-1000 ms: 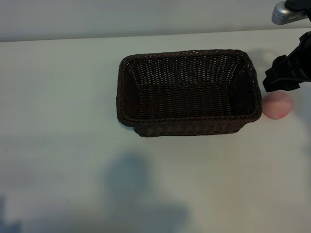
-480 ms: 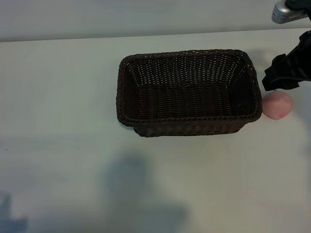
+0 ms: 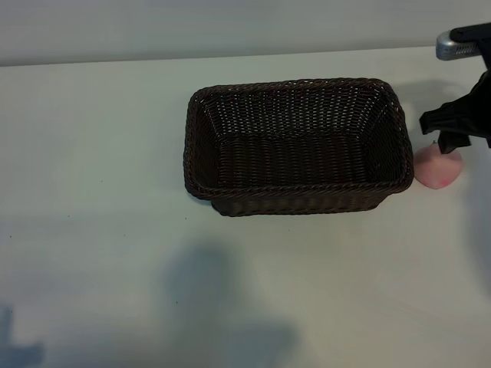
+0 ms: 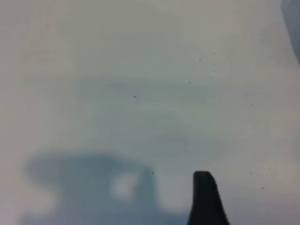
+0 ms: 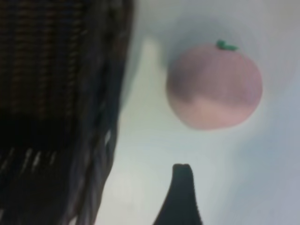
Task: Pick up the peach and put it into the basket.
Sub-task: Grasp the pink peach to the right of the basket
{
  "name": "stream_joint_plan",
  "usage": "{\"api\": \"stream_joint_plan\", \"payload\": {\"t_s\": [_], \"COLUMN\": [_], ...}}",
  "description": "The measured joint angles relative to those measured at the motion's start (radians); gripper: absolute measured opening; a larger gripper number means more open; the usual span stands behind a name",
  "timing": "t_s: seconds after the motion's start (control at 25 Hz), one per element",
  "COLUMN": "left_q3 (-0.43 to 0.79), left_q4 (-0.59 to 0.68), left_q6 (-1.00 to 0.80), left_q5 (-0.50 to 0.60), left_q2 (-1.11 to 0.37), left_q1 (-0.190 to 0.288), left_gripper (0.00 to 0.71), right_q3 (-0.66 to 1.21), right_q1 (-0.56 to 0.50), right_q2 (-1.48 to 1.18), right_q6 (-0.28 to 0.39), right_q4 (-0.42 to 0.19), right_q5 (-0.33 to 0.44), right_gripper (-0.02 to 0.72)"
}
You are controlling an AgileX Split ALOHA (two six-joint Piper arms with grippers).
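Note:
The peach (image 3: 439, 170) lies on the white table, just right of the basket (image 3: 201, 146) and close to its right end wall. In the right wrist view the peach (image 5: 213, 86) has a small green stem and sits beside the basket's braided rim (image 5: 110, 117). My right gripper (image 3: 454, 132) hangs just above the peach's far side, open, nothing between its fingers; one fingertip (image 5: 182, 187) shows short of the fruit. The basket is empty. Only one fingertip (image 4: 204, 194) of my left gripper shows, over bare table, open and holding nothing.
The white table (image 3: 92, 153) stretches left of and in front of the basket. Its far edge (image 3: 115, 61) meets a pale wall. Dark arm shadows (image 3: 207, 307) fall on the near part of the table.
My right gripper has shifted slightly right and lower over the peach, covering more of its top. Basket and peach have not moved.

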Motion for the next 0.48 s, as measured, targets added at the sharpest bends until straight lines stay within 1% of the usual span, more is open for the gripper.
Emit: {"api": "stream_joint_plan", "payload": {"t_s": [0.08,0.2,0.48], "left_q3": [0.000,0.000,0.000], "left_q4": [0.000,-0.002,-0.002], "left_q6": [0.000,0.000,0.000], "left_q5": [0.000,0.000,-0.002], "left_q2": [0.000,0.000,0.000], "left_q1": [-0.007,-0.016,-0.019], "left_gripper": [0.460,0.449,0.438], "right_q3": [0.000,0.000,0.000], "right_q1": [0.000,0.000,0.000], "right_q2": [0.037,0.080,0.162], "right_q6": [0.029,0.041,0.039], "right_q4": [-0.001,0.012,0.012], "right_q5": [-0.040,-0.095,-0.148], "right_gripper": [0.594,0.594,0.594]}}
